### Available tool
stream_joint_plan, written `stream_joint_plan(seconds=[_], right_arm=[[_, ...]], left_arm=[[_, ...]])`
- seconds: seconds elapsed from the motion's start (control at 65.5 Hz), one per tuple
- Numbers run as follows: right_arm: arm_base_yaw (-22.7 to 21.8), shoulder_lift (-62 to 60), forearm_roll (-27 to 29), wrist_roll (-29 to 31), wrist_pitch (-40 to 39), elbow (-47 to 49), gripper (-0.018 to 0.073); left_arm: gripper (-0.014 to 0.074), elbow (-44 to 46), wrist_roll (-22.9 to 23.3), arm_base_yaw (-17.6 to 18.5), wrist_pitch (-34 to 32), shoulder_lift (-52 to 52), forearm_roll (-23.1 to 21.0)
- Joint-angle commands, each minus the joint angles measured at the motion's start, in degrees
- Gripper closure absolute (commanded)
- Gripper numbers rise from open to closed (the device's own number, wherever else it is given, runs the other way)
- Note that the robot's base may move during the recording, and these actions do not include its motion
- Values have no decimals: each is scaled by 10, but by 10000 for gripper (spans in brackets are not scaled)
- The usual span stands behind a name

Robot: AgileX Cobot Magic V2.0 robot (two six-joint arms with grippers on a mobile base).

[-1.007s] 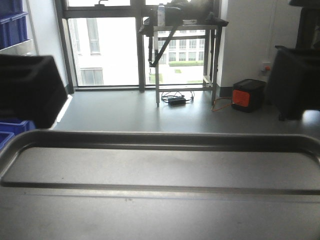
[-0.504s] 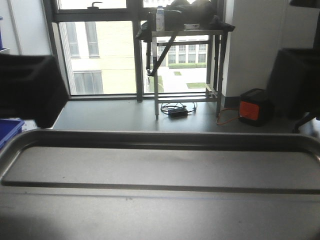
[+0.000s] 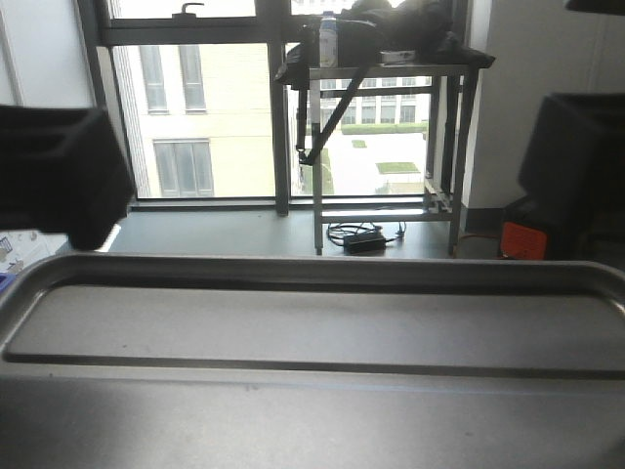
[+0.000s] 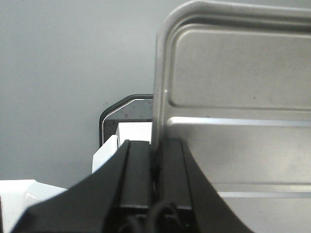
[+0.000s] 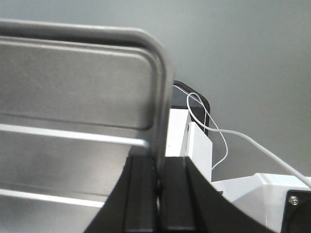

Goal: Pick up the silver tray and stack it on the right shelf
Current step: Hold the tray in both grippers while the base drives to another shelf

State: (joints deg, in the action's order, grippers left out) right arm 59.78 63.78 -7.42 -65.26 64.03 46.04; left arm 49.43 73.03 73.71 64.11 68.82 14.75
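Note:
The silver tray [image 3: 312, 332] fills the lower half of the front view, level, with its raised rim and a long rib across its floor. It is held at both short ends. My left gripper [image 4: 155, 145] is shut on the tray's left rim [image 4: 160, 97], one finger on each side of the edge. My right gripper [image 5: 159, 162] is shut on the right rim [image 5: 160, 97] the same way. The dark bulks of the left arm [image 3: 59, 171] and right arm [image 3: 576, 156] stand above the tray's ends. The right shelf is out of view.
Ahead is a large window with a steel-framed table [image 3: 391, 68] carrying a bottle and dark bags. A power adapter with cables [image 3: 363, 239] and an orange box [image 3: 522, 239] lie on the grey floor. White base parts [image 4: 131, 133] and a white cable [image 5: 218, 131] show below the tray.
The whole background has slid rightward in the front view: the table and orange box moved right, and the blue bins at the left dropped out of view. The tray stays held the same way.

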Motion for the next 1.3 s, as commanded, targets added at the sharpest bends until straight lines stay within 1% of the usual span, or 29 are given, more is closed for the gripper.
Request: stream_joint_plan(seconds=[0.0,1.282], right_arm=[[-1,-11,-30,5,97,13,502],[-1,-11,-30,5,97,13,502]], left_arm=[[687,12,1,0,125,-13,33],[687,12,1,0,125,-13,34]])
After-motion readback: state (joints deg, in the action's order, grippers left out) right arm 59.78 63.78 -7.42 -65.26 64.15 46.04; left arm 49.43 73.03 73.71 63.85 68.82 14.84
